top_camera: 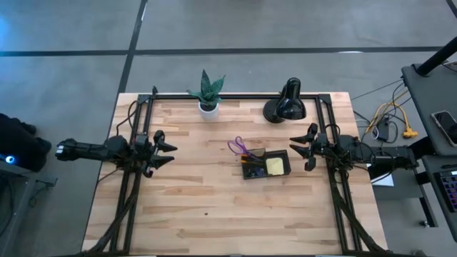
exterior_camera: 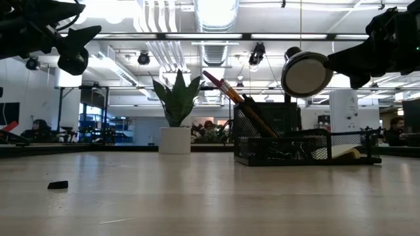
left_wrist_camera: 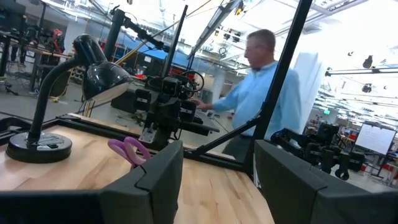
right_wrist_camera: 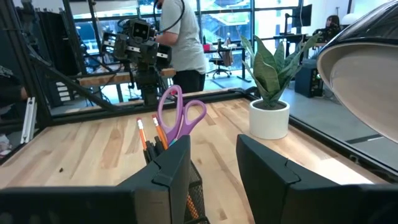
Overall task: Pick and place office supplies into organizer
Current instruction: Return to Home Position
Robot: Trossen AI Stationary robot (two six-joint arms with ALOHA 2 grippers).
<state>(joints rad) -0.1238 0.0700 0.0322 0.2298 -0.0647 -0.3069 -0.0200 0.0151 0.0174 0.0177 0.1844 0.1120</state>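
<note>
The organizer (top_camera: 265,165) is a dark mesh box right of the table's middle; in the low view the organizer (exterior_camera: 302,148) stands flat on the wood. The purple-handled scissors (top_camera: 239,146) and orange pencils (right_wrist_camera: 146,134) stand in its left compartment, leaning left. The yellow sticky pad (top_camera: 275,165) lies in its right compartment. A tiny dark clip (exterior_camera: 58,185) lies loose on the near part of the table. My left gripper (top_camera: 170,153) hovers open above the table's left side. My right gripper (top_camera: 298,148) hovers open just right of the organizer.
A potted plant (top_camera: 208,94) and a black desk lamp (top_camera: 285,104) stand along the far edge. Black frame rails (top_camera: 128,185) run down both table sides. A person (left_wrist_camera: 261,93) stands beyond the table's right side, another person (right_wrist_camera: 180,43) beyond its left.
</note>
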